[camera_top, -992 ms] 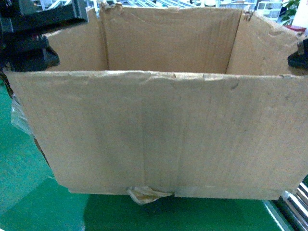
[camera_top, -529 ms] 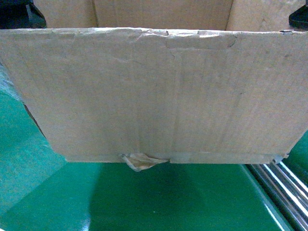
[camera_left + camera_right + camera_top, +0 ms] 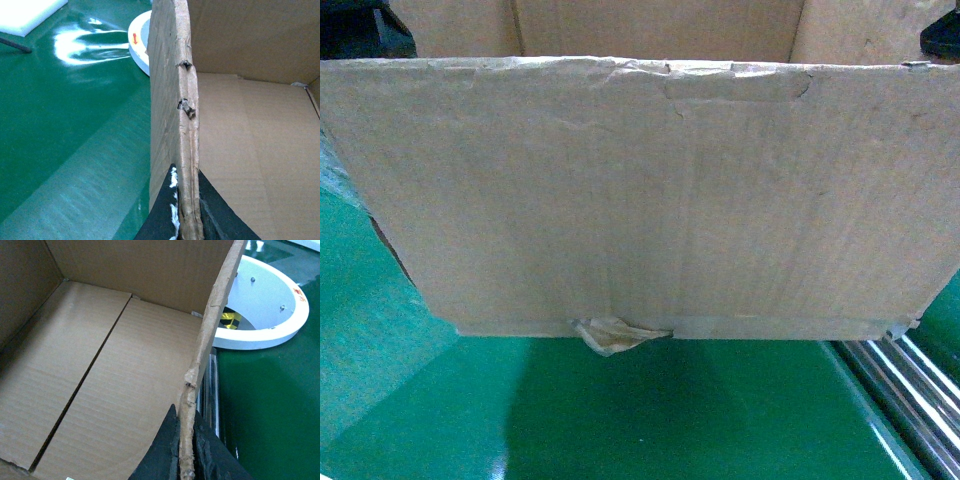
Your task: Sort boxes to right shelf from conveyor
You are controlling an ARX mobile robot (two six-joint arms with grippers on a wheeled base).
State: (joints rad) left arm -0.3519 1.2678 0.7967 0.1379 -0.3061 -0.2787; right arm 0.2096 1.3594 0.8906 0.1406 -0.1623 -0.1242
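With our left hand (image 3: 186, 220) clamped on one ragged side wall and our right hand (image 3: 186, 450) on the other, the empty carton (image 3: 650, 190) hangs above the conveyor (image 3: 650, 420), and we judge it light but floppy, best gripped low on untorn cardboard.

Head cam close-up front; wrist cams share carton (image 3: 650, 200) interior.

Open torn brown carton (image 3: 640, 200) above green conveyor (image 3: 650, 420)
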